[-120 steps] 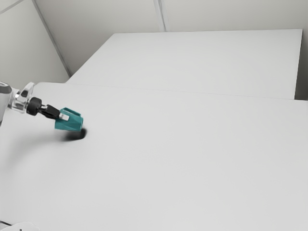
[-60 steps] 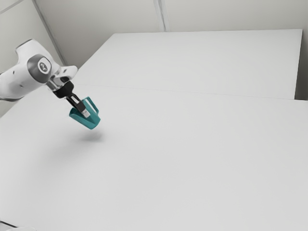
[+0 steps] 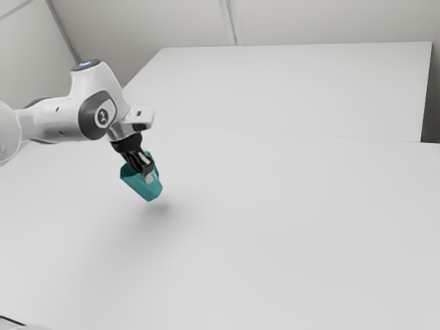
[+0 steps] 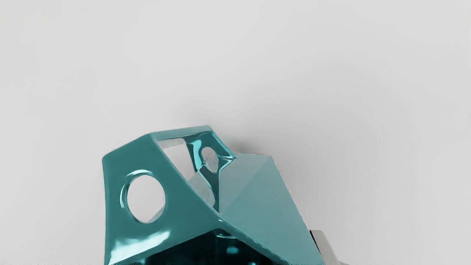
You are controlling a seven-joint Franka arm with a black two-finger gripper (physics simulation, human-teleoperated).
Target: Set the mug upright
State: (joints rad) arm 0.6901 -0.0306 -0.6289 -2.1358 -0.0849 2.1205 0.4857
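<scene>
In the exterior view, my gripper (image 3: pixel 147 173) points steeply down and is shut on the teal faceted mug (image 3: pixel 143 187). The mug hangs tilted above the white table, its mouth up toward the exterior view's left and its base low toward the right; a soft shadow lies beneath. The wrist view has the mug (image 4: pixel 265 198) with its dark mouth at the bottom edge and its angular, holed handle beside the body. One fingertip of the gripper (image 4: pixel 325 248) lies against the mug's outer wall; the other is hidden by the mug.
The white table (image 3: pixel 295 227) stretches far toward the exterior view's right. Behind it lies another pale flat surface (image 3: pixel 289 89), with light walls beyond. A small white rounded object (image 3: pixel 31 327) and a dark cable are at the lower left corner.
My hand has carried the mug toward the exterior view's right and swung to point more steeply down. The mug has turned with it, its mouth now facing more upward.
</scene>
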